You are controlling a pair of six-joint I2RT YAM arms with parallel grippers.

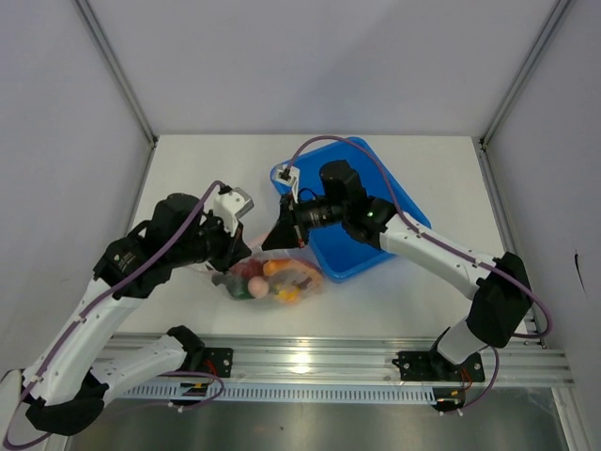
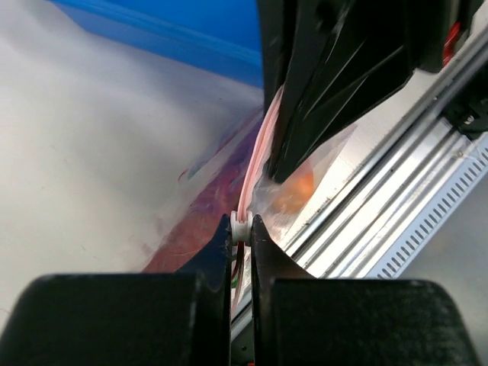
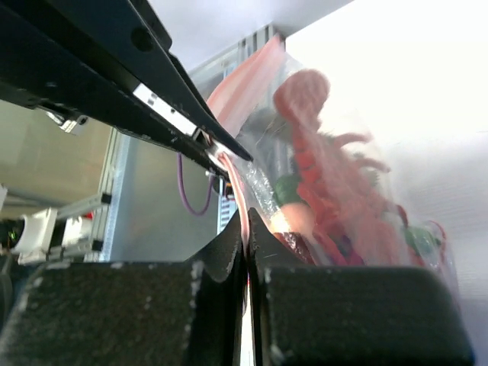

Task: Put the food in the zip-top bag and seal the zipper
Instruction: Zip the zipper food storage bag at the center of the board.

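The clear zip-top bag (image 1: 272, 278) hangs in the air between the arms, with toy food (image 1: 255, 279) inside it: red, orange and green pieces show through the plastic (image 3: 320, 191). My left gripper (image 2: 241, 226) is shut on the zipper's white slider (image 2: 241, 223), partway along the zipper. My right gripper (image 3: 247, 226) is shut on the pink-red zipper strip (image 3: 242, 197) at the bag's right end (image 1: 282, 241). The strip (image 2: 259, 149) runs taut between the two grippers.
The blue tub (image 1: 376, 202) stands behind the bag, under my right arm. The aluminium rail (image 1: 329, 362) runs along the table's near edge. Grey walls close the back and sides.
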